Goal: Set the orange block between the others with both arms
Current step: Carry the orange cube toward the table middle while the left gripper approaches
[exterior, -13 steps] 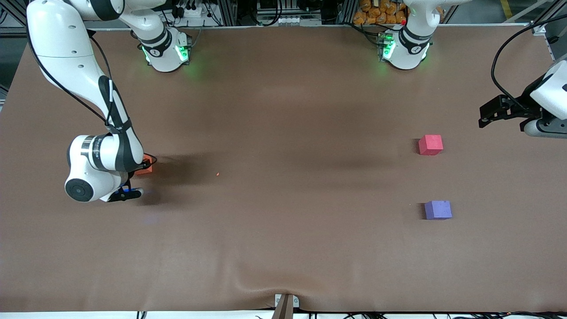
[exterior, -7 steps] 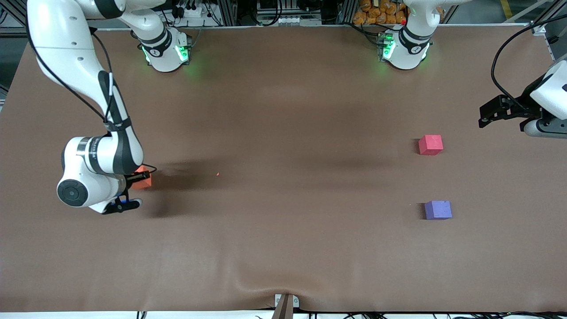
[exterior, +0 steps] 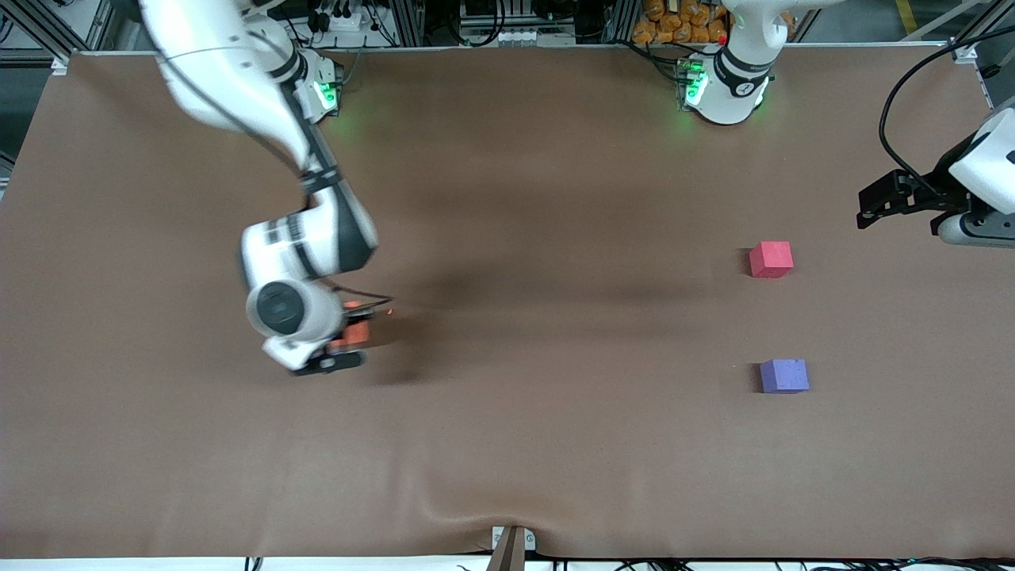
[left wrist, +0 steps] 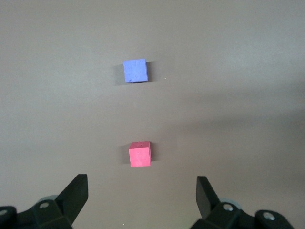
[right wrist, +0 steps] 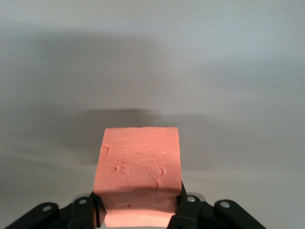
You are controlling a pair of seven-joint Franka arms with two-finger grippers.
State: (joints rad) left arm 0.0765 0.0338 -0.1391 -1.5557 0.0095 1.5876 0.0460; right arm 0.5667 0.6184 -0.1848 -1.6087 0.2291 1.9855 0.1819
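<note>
Aloft, orange block (right wrist: pixel 138 174) in right hand (exterior: pixel 349 337)

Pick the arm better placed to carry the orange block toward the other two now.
Right. The right gripper is shut on the orange block. The left gripper waits open beside the red block and purple block.

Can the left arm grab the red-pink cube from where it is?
Probably yes. The left gripper hangs open right over the red-pink cube, with nothing around it but bare table. The purple-blue cube sits well apart, and the right gripper, shut on the orange block, is toward the right arm's end.
</note>
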